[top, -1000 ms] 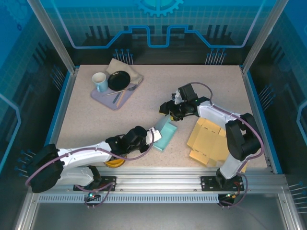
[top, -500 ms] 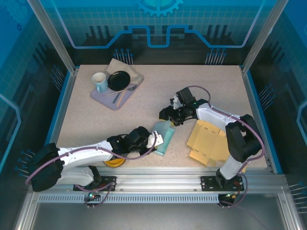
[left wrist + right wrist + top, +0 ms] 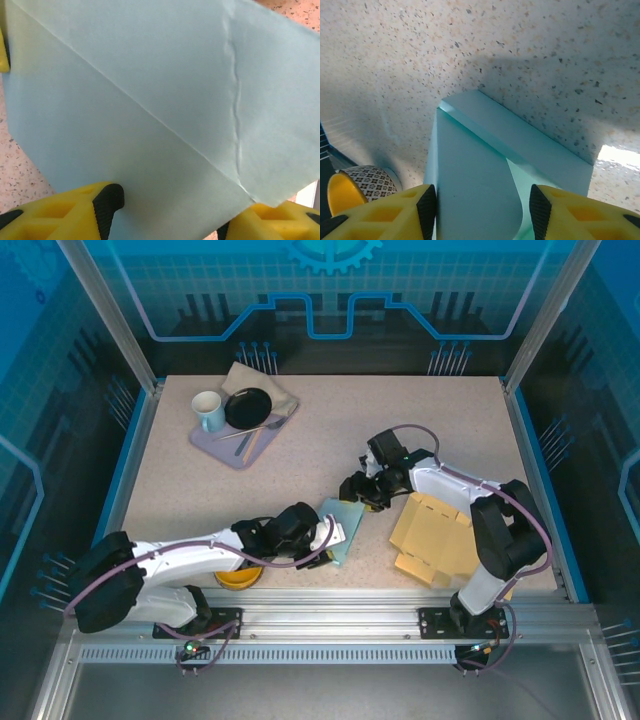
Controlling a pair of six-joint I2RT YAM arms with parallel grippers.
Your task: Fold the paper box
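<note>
We count one paper box, teal in colour, and one flat piece of brown cardboard, though we cannot tell whether more sheets lie under it. We count one tray, one mug, one black plate and one brown cloth; the cutlery is too small for us to count. We also count one yellow bowl and two arms, the left arm and the right arm.
</note>
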